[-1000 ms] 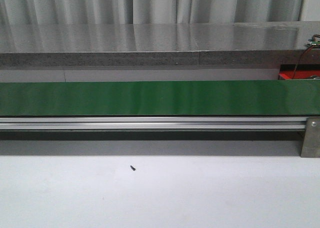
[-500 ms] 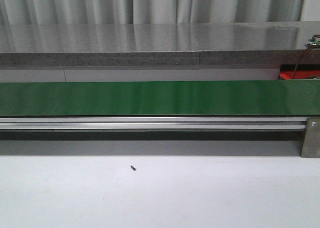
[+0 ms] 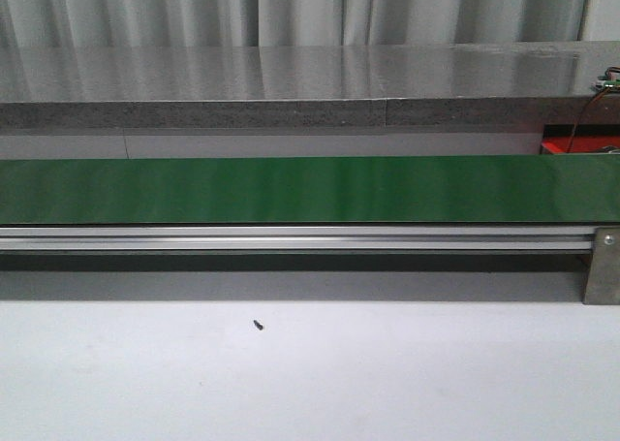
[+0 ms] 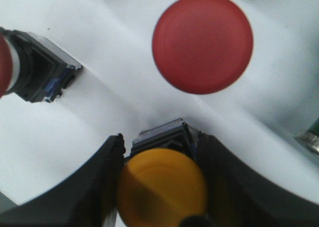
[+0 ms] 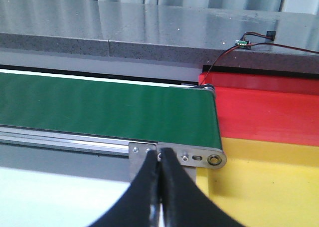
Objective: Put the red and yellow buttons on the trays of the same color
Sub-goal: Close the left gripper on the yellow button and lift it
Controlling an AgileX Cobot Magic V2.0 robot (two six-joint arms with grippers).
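Observation:
In the left wrist view a yellow button (image 4: 162,187) on a black base sits between the two black fingers of my left gripper (image 4: 160,141), which is shut on it. Just beyond it, a red button (image 4: 203,43) stands on the white surface, cap up. Another red button (image 4: 4,65) with a black body lies on its side nearby. My right gripper (image 5: 159,154) is shut with nothing in it, near the conveyor's end bracket. The red tray (image 5: 269,107) and the yellow tray (image 5: 264,187) lie beside it. Neither gripper shows in the front view.
A green conveyor belt (image 3: 310,189) on an aluminium rail (image 3: 291,237) crosses the front view, with a grey stone ledge (image 3: 291,82) behind it. A small dark speck (image 3: 258,325) lies on the white table. A wired part (image 5: 242,42) sits on the ledge.

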